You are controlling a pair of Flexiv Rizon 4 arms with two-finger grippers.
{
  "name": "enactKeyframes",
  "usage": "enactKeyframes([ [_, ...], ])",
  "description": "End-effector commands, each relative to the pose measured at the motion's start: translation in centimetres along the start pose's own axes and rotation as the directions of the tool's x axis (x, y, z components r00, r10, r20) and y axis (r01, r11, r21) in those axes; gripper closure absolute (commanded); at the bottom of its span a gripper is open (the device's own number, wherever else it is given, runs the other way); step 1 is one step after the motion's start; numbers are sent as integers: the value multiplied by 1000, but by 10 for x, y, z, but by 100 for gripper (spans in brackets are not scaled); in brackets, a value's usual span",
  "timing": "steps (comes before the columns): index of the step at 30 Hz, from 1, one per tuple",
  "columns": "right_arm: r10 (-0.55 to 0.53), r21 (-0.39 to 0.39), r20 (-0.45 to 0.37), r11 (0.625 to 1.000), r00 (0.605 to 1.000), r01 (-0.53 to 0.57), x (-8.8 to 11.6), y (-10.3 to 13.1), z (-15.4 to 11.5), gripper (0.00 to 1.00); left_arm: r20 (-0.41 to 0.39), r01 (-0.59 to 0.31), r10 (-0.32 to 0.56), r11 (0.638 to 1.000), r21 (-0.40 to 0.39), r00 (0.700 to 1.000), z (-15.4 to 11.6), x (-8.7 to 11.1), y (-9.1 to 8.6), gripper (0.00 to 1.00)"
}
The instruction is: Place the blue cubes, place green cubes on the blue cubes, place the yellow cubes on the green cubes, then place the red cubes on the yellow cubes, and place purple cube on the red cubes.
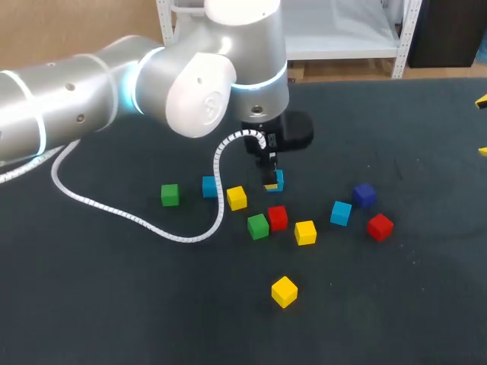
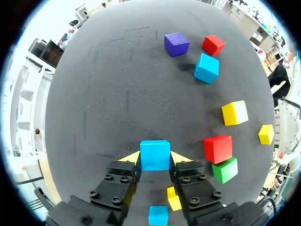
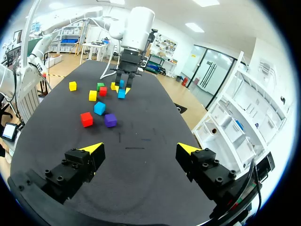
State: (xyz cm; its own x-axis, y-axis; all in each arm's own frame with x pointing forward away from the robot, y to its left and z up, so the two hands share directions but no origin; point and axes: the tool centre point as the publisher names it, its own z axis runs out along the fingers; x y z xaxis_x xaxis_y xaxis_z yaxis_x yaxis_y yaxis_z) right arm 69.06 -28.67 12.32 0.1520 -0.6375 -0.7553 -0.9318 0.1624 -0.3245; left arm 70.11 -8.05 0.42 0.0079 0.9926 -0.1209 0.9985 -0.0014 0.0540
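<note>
1. No words, numbers or signs can be read anywhere on the table (image 1: 114, 304).
2. The left arm's round joint cover (image 1: 199, 103) bears a faint raised mark, too dim to make out.

Eleven small coloured cubes sit on the dark tabletop (image 1: 114, 304). The gripped blue cube (image 2: 155, 155) stands square between the fingers (image 2: 129, 157) of the left gripper (image 2: 155, 160), a yellow tip against each side; whether it rests on the tabletop is hard to tell. In the head view, a near yellow cube (image 1: 237, 198), a second blue cube (image 1: 209, 186) and a lone green cube (image 1: 170, 195) lie to its left. Nearer the camera, a second green cube (image 1: 258, 226) and a red cube (image 1: 278, 217) sit side by side, with a middle yellow cube (image 1: 305, 232) just beside them. To the right are a third blue cube (image 1: 341, 213), the purple cube (image 1: 364, 195) and a second red cube (image 1: 380, 226). A far yellow cube (image 1: 284, 291) lies well apart.
</note>
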Motion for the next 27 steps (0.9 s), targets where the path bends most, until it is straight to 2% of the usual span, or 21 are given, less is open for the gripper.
enactKeyframes([
  [1, -1, 3, 0, 1000, 1000, 1, 0, 1, 0, 0, -6, -1, 1, 1000, 9, 1000, 1, -1, 4, 100],
  [26, -1, 3, 0, 1000, 1000, 1, 0, 1, 0, 0, -16, 12, -12, 1000, 18, 1000, 3, 5, 3, 100],
  [27, -1, 3, 0, 1000, 1000, 1, 0, 1, 0, 0, -17, 12, -12, 1000, 19, 1000, 3, 5, 3, 98],
])
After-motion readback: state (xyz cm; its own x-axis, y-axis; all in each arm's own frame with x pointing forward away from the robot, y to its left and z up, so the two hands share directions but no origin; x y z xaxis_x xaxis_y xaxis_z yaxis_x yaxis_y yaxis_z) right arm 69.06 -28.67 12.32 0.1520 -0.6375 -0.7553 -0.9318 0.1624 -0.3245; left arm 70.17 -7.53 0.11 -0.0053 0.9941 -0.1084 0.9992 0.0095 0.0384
